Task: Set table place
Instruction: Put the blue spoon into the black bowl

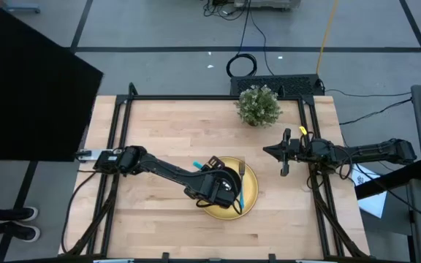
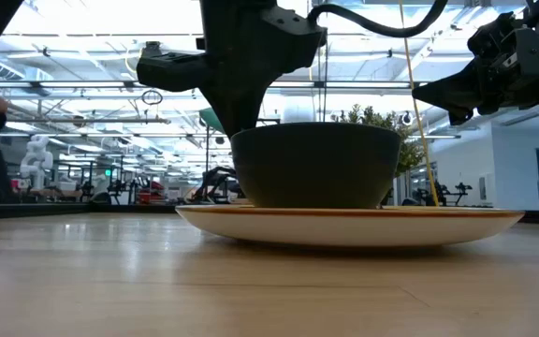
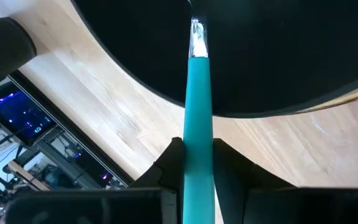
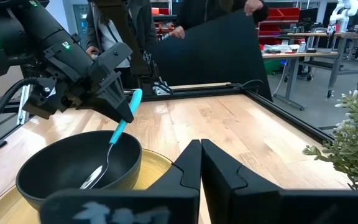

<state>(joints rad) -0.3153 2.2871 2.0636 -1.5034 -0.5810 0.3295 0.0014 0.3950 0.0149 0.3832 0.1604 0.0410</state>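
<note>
Turquoise-handled spoon (image 3: 197, 124) pinched in the left gripper (image 3: 197, 163), tip in the black bowl (image 4: 73, 163).
Spoon: light, stiff, smooth; best gripped mid-handle. Bowl sits on the yellow plate (image 1: 250, 196), toward the table (image 1: 159, 128)'s near edge, right of centre. Right gripper (image 1: 285, 153) waits by the right edge, fingers closed, empty.

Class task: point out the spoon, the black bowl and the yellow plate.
spoon (image 4: 118, 132): right wrist view, turquoise handle.
black bowl (image 2: 312, 168): low view, outer wall.
yellow plate (image 1: 252, 197): high view, bare rim.
</note>
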